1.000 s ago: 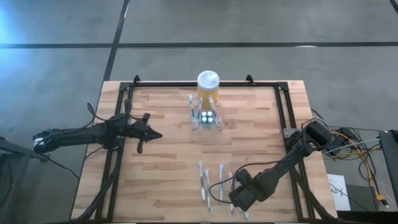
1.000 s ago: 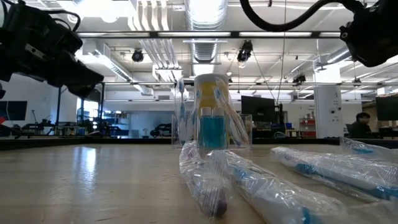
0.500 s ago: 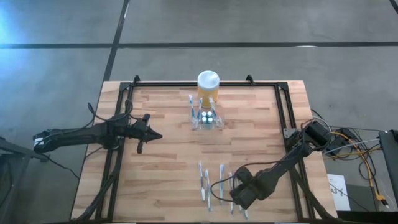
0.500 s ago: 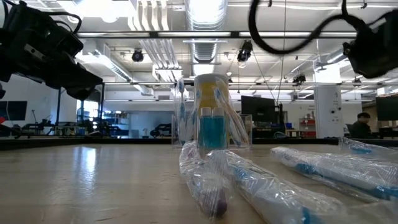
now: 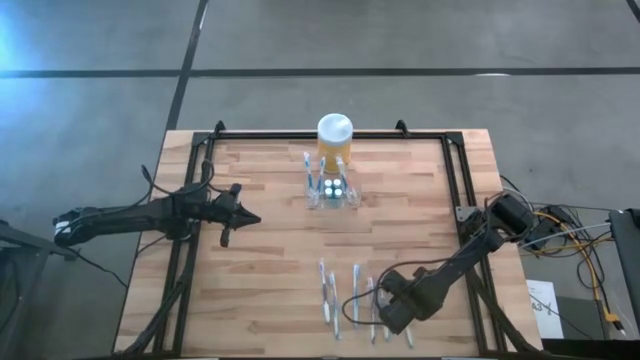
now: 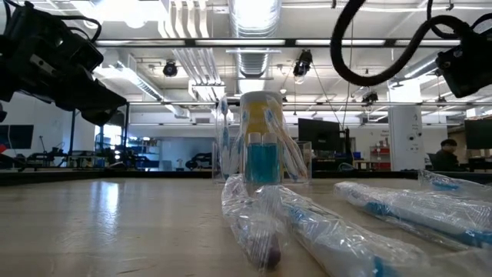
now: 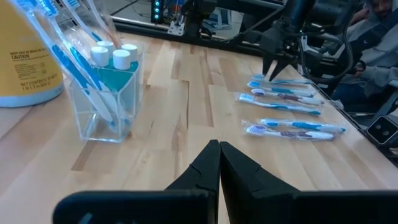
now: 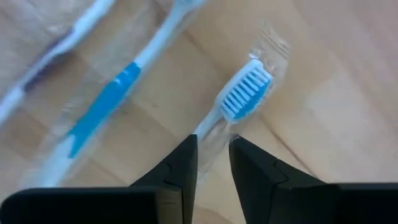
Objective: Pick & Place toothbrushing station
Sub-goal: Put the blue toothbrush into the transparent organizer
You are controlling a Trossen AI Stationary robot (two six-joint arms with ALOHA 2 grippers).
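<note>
The small clear rectangular plastic holder [image 5: 331,191] stands near the far middle of the wooden slatted table [image 5: 260,270], just in front of the yellow jar with a white lid [image 5: 334,139]. The two are just beside each other; whether they touch cannot be told. The holder carries upright toothbrushes and four white-capped tubes with teal contents, seen in the left wrist view [image 7: 107,87].

The left gripper [image 5: 248,217] hangs over the table's left-middle area, well apart from the holder, fingers pressed together on nothing.

The right gripper [image 5: 402,299] sits low at the near edge of the table, over the row of plastic-wrapped toothbrushes [image 5: 340,292] lying side by side. In its wrist view, its fingers [image 8: 180,168] stand a narrow gap apart, straddling the handle of one wrapped white-and-blue toothbrush [image 8: 242,96]. Whether the pads already press on the handle cannot be told.

A person sits far off in the room behind the table [image 6: 444,152].
</note>
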